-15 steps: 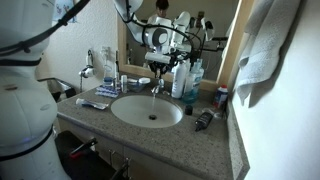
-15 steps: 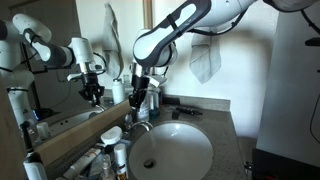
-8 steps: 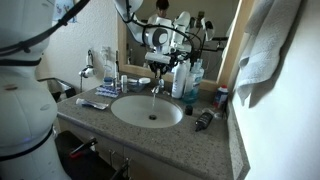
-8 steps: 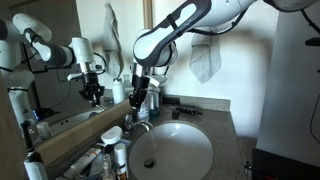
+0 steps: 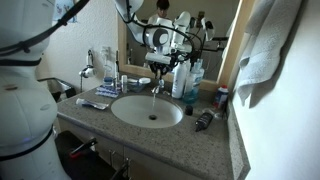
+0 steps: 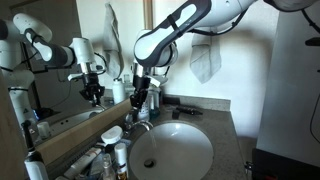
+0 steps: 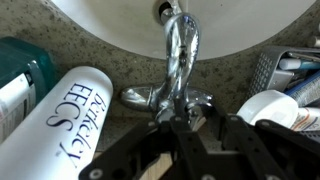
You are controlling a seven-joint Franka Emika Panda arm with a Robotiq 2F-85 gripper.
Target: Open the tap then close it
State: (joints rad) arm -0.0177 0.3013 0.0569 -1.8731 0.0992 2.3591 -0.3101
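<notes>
Change: none seen; gripper (image 7: pixel 195 135) held still, spread | tap (image 7: pixel 178 60) lever just ahead, between its fingers | task: apparently paused, water flow unclear

The white jointed arm (image 6: pixel 178 24) arcs over and downward, its black two-fingered hand (image 5: pixel 159 67) pointing straight down, finger spacing unclear.

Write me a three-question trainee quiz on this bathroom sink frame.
1. True or false: the gripper hovers over a soap dish, far from the tap.
2. In the wrist view, what is beside the tap? A) a white bottle B) a sponge C) a mug
3. What colour is the sink?
Key: 1 false, it is at the tap; 2 A; 3 white.
</notes>
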